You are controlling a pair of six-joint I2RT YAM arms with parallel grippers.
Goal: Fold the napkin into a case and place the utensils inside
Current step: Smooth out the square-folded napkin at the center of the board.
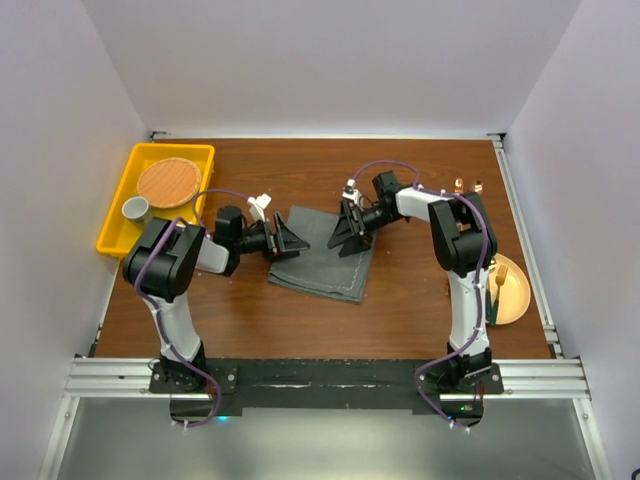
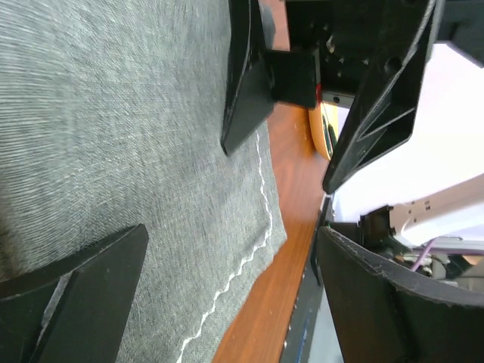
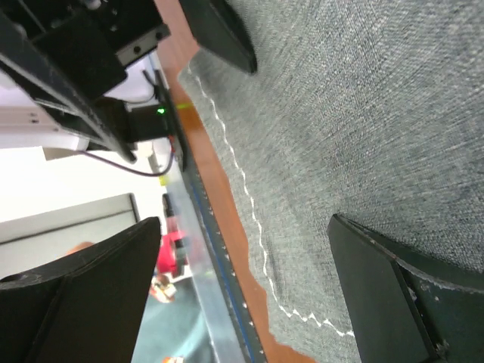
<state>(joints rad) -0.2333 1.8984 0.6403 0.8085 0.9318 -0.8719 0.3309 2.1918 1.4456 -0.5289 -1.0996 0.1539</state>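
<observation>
Jaws wide and empty, the left gripper (image 1: 289, 240) at 9 o'clock and the right gripper (image 1: 344, 232) at 3 o'clock hover over the apparently part-folded napkin (image 1: 322, 262) mid-table (image 1: 400, 300), while a fork (image 1: 498, 283) on the plate (image 1: 516, 303) at 4 o'clock awaits tucking in.

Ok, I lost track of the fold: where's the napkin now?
Top view: the napkin lies mid-table between the left arm and the right arm, the yellow tray off to its left.
</observation>
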